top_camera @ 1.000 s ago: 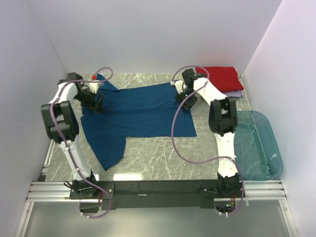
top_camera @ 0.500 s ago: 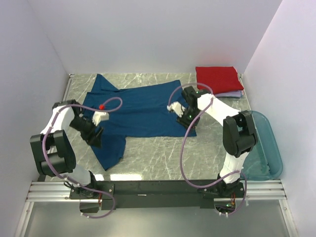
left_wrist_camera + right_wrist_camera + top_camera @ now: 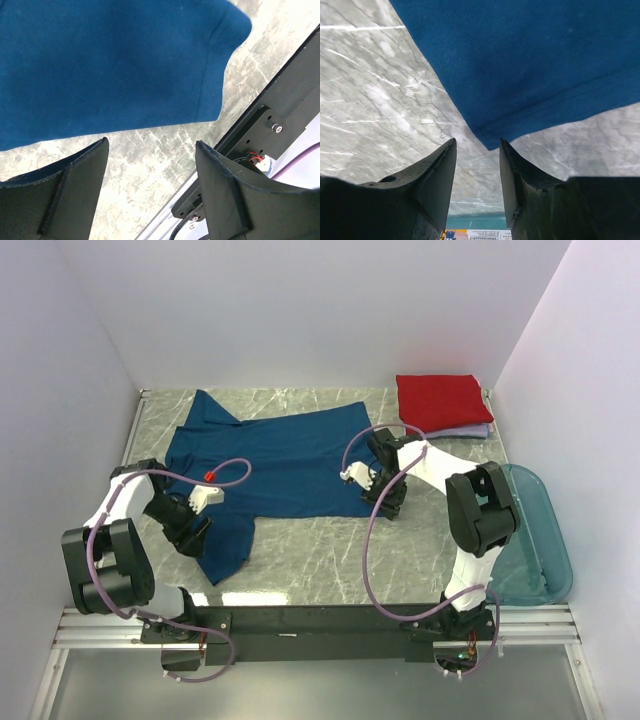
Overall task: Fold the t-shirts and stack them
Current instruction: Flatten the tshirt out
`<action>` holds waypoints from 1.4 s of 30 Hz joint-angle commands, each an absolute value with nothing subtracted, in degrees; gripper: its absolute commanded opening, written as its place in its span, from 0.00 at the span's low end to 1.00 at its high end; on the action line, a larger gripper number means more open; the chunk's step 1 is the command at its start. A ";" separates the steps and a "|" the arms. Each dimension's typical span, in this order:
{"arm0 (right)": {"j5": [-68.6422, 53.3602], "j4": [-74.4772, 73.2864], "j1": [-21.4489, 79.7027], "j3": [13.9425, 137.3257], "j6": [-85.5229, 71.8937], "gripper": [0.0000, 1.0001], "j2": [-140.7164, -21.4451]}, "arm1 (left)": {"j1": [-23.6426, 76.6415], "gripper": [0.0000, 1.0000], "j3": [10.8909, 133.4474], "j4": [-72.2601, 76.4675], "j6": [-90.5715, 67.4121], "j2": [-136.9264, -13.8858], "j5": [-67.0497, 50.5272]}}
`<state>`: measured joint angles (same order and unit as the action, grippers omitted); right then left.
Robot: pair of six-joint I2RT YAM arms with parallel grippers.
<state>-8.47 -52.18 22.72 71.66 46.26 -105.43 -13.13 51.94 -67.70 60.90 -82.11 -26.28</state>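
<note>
Wrist views show left gripper (image 3: 151,146) and right gripper (image 3: 477,145) spread at blue t-shirt (image 3: 290,455) edges.

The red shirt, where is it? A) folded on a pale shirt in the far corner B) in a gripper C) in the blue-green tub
A: the red t-shirt lies folded on the lavender t-shirt at the far right corner, outside the tub.

Dark blue t-shirt (image 3: 285,465) lay unfolded and flat on the worktop (image 3: 320,555), turned sideways. Its hem pointed right, one sleeve lay at the far left, and the other reached toward the near left. Red t-shirt (image 3: 443,400) sat folded in the far right corner, stacked on the folded lavender t-shirt (image 3: 472,430); only the lavender one's near edge showed.
</note>
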 commanded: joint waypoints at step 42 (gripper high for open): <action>-10.19 -56.33 21.09 77.52 43.95 0.00 -107.24 | 8.79 0.12 39.10 -56.22 65.66 -71.29 -8.78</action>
